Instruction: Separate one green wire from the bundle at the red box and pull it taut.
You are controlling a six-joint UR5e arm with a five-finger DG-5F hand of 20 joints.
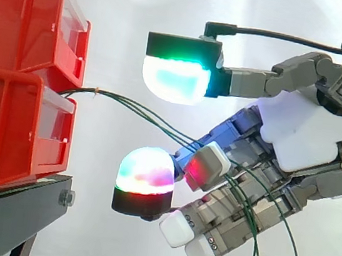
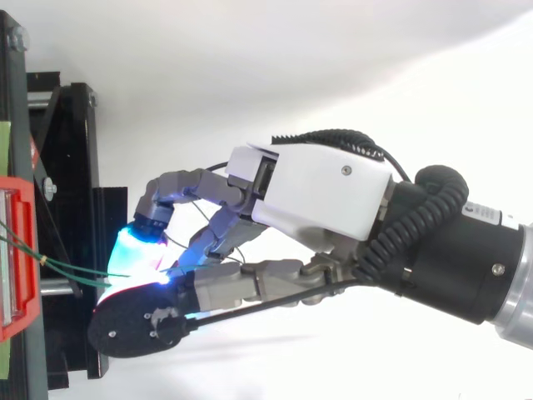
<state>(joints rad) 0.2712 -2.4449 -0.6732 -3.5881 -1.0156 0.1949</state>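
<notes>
Several green wires stretching from between stacked red bins on a black stand, hand just beside, curled fingers clasping the wires, ends hanging loose below.

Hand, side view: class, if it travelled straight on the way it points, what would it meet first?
Likely the red boxes; the top view suggests they line up with it.

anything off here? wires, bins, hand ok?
Nothing broken or spilled. The green wires leave the red bins as a bunch, several cross the hand together, and their ends hang loose below it; none looks singled out yet.
</notes>
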